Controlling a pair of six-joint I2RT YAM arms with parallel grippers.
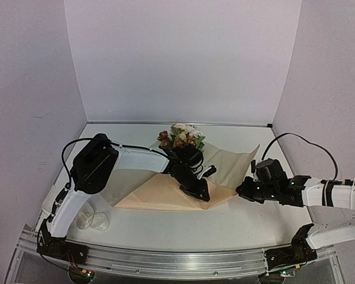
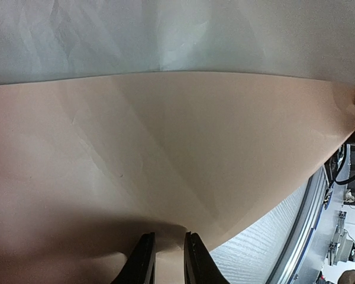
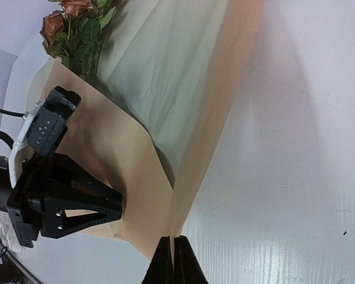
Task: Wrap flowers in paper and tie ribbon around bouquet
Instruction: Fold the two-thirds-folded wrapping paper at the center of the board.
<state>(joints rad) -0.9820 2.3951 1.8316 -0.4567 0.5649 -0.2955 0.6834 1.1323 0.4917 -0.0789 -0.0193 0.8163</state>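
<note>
I judged the paper [image 1: 147, 199] light and floppy; left hand [image 2: 168, 238] pressed on its middle, right hand [image 3: 173, 242] nipped its 3 o'clock corner.

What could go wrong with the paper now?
1. The right jaws pinch the paper at its right edge, and the left jaws press on the folded flap. If they pull apart, it might tear or crease.
2. The flowers poke out at the far end with nothing holding them. Tugging the paper could slide them out of place or squash them.
</note>
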